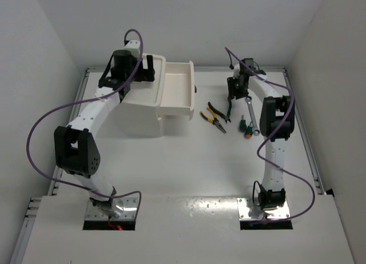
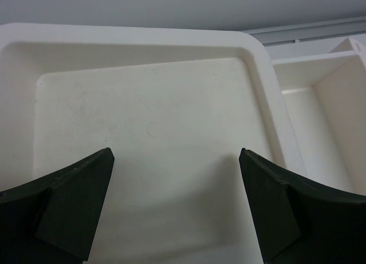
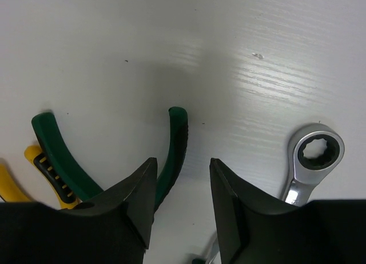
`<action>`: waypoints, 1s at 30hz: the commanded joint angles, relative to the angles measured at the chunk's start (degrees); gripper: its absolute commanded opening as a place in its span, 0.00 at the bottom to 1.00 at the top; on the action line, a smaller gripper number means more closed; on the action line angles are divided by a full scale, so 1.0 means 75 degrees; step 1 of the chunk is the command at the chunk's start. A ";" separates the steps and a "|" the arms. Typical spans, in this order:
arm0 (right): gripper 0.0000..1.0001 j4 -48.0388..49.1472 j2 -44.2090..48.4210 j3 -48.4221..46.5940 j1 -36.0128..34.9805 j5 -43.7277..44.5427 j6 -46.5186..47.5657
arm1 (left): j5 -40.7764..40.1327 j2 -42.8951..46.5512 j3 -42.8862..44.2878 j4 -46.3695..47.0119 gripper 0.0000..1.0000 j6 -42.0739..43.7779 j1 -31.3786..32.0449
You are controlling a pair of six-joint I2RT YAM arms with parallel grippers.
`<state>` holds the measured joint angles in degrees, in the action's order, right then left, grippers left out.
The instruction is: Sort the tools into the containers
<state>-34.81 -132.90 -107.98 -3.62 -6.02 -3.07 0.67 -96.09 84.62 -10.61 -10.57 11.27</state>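
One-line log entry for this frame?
left gripper: open over top tray | right gripper: open at green-handled pliers | drawer: pulled out, empty

Bright, even light; soft shadows.

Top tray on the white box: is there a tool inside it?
No, the top tray shows only its bare white floor, with the open left gripper above it.
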 commanded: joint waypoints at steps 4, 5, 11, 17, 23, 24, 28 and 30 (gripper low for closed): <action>0.43 -0.0047 -0.0361 -0.0309 0.0002 -0.0240 -0.0130 | -0.0088 -0.0734 -0.0431 -0.2230 1.00 -0.0349 -0.0049; 0.43 -0.0047 -0.0362 -0.0379 -0.0068 -0.0240 -0.0130 | -0.0089 -0.0734 -0.0501 -0.2230 1.00 -0.0279 -0.0049; 0.42 -0.0047 -0.0677 -0.0379 -0.0068 0.0169 -0.0223 | -0.0089 -0.0734 -0.0501 -0.2230 1.00 -0.0278 -0.0049; 0.00 0.0035 -0.0609 -0.0449 -0.0151 0.0288 -0.0294 | -0.0089 -0.0734 -0.0501 -0.2230 1.00 -0.0278 -0.0049; 0.00 -0.0888 0.0796 -0.1162 -0.0220 0.1479 -0.1708 | -0.0089 -0.0664 -0.0501 -0.2230 1.00 -0.0278 -0.0049; 0.00 -0.1087 0.0937 -0.1431 -0.0221 0.1668 -0.1828 | -0.0089 -0.0664 -0.0501 -0.2230 1.00 -0.0278 -0.0049; 0.00 -0.1698 0.1653 -0.2707 -0.0151 0.1845 -0.2285 | -0.0019 -0.0594 -0.0642 -0.2230 1.00 -0.0278 -0.0049; 0.00 -0.2201 0.1724 -0.3376 -0.0232 0.1718 -0.2577 | -0.0019 -0.0524 -0.0712 -0.2230 1.00 -0.0348 0.0020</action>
<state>-47.62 -129.32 -123.83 -4.75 5.08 -15.99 0.23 -96.38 84.55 -9.98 -9.69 11.31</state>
